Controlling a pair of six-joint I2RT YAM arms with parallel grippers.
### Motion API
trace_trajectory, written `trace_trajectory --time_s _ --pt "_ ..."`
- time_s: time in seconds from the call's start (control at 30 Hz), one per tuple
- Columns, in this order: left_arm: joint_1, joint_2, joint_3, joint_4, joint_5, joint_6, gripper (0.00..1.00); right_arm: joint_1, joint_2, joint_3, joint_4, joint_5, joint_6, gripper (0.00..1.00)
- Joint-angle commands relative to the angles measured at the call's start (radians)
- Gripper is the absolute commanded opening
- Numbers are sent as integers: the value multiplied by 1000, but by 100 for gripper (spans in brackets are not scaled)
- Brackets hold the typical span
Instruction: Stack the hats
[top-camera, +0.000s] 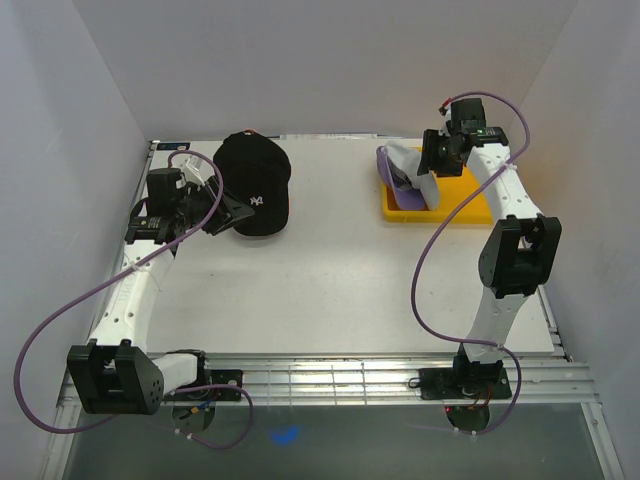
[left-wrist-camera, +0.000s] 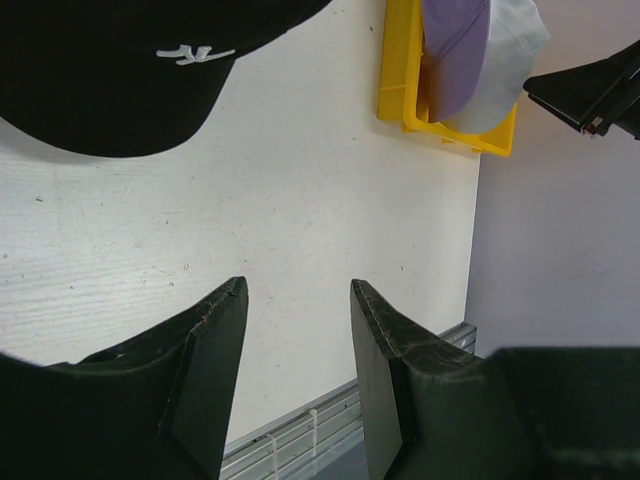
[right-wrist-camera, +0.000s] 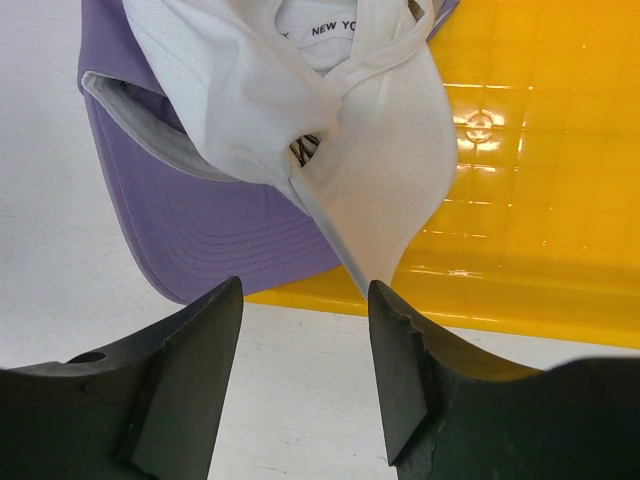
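Since both arms are bolted at the near edge of the table (top-camera: 330, 290), every cap in view lies toward the back of it. On the left, the left gripper (top-camera: 222, 208) hangs with its fingers spread and nothing between them. The black cap (top-camera: 255, 180) sits just beside it on its far-right flank, perhaps touching the outer finger, though the top view cannot confirm contact. The cap's long axis runs roughly near to far, with brim and white logo turned toward the arms. In the left wrist view the cap fills the upper left corner, off to one side of the gap rather than in line with it, so I judge the wrist must swing toward the cap before any grasp. Farther back on the right, the right gripper (right-wrist-camera: 305, 285), also spread and empty, hovers at the yellow tray (top-camera: 468, 205), where the white cap (right-wrist-camera: 350, 140) lies over the purple cap (right-wrist-camera: 200, 225). That pair is well apart from the black cap, across the table, so the left arm is the nearer one to fetch it
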Motion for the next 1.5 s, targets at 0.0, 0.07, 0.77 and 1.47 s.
trace_trajectory --time_s 0.0,0.07,0.77,1.47 --pt "-5 -22 17 -5 -5 14 56 2 -1 -26 21 24 -11 59" --pt "-6 -20 17 -5 -4 14 56 2 8 -45 26 18 -13 58" --pt "-13 -20 10 -7 -13 12 56 3 68 -52 35 57 -25 50" --pt "-20 -31 30 -19 -17 5 56 6 103 169 -78 -33 -10 8"
